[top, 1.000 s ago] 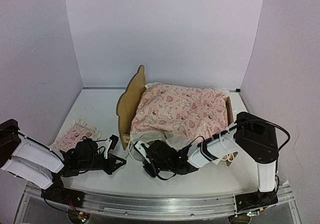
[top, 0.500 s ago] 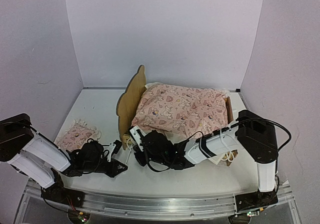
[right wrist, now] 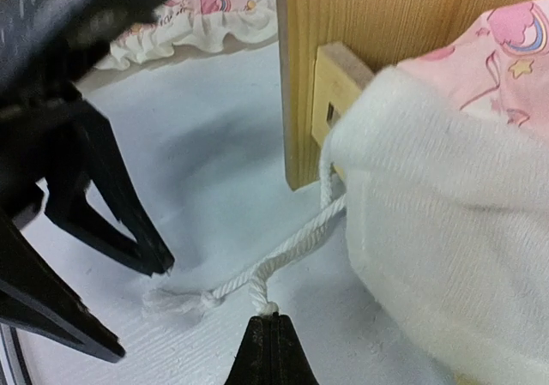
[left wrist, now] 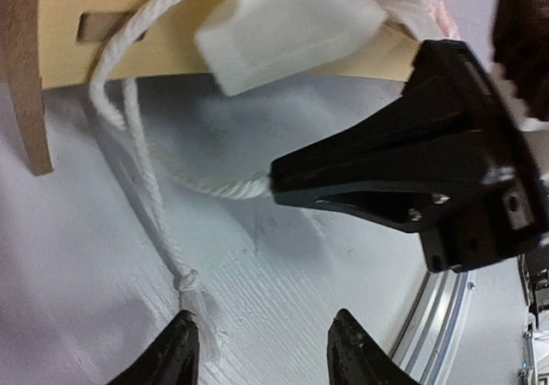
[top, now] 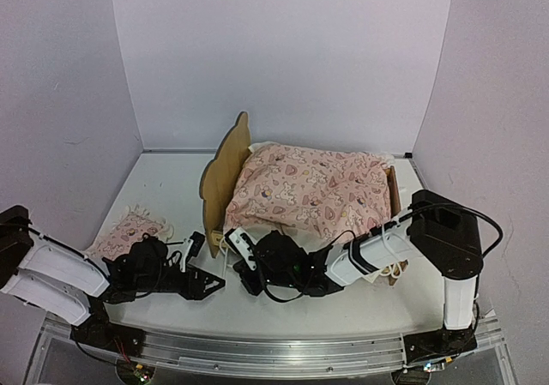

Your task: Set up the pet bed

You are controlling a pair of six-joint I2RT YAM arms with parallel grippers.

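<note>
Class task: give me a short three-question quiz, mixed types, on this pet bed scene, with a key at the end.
1. True or false: the pillow lies on the table, apart from the pet bed.
2. The right tool is shut on: A the white cord, B the pillow, C nothing.
3. Fill the gap: the left tool has its jaws ____, gripping nothing.
Key: 1 true; 2 A; 3 open.

Both arms are stretching low, grippers facing each other.
The left gripper (left wrist: 262, 338) is pointing toward three o'clock, fingers standing apart; the right gripper (right wrist: 273, 329) is pointing toward nine o'clock, tips pinching a cord (right wrist: 296, 243).
</note>
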